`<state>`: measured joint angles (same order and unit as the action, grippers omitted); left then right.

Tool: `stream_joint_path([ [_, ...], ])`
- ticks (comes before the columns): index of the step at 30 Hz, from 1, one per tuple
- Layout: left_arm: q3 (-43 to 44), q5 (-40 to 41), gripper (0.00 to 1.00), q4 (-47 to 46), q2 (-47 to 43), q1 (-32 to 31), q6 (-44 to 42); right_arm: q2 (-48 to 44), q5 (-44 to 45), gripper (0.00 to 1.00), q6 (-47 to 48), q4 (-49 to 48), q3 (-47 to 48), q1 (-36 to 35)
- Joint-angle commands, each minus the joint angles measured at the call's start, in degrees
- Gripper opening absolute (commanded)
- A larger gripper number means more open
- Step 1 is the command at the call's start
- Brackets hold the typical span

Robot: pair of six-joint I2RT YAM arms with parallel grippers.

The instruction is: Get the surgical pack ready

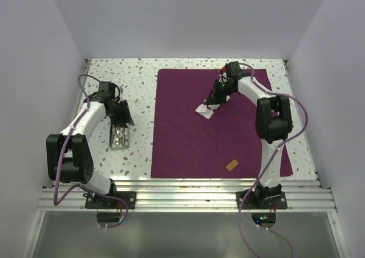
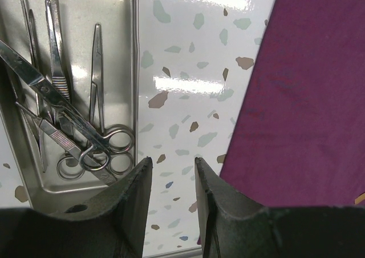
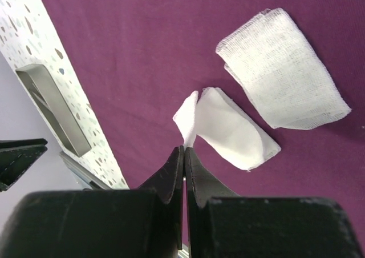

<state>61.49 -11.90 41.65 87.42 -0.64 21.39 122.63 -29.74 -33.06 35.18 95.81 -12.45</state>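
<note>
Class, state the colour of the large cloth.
Dark purple cloth, clearest in the top external view.

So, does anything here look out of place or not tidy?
Nothing looks spilled or damaged. One gauze square is folded over, its corner pinched by the right gripper, while the second gauze square lies flat on the purple cloth. In the steel tray, the scissors and forceps lie crossed.

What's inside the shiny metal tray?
Steel scissors and thin forceps lie crossed in a pile inside the tray. The bottom ones are partly covered by those on top, and the left gripper hides the tray's near corner.
</note>
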Motion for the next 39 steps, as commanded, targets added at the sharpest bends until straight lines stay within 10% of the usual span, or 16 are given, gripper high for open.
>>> stream_joint_path([
  [1,2.4,-1.2,0.4,-1.5,0.4,0.1,-1.4,-0.5,-0.5,0.0,-0.7,-1.8,-1.0,0.7],
  [35,3.3,-1.5,0.4,-1.4,1.3,0.1,-1.3,1.3,3.1,0.0,1.4,-2.1,-4.7,2.2],
  [39,3.5,-1.5,0.41,-1.4,1.4,0.1,-1.3,0.7,3.5,0.2,1.6,-1.5,-4.2,2.3],
])
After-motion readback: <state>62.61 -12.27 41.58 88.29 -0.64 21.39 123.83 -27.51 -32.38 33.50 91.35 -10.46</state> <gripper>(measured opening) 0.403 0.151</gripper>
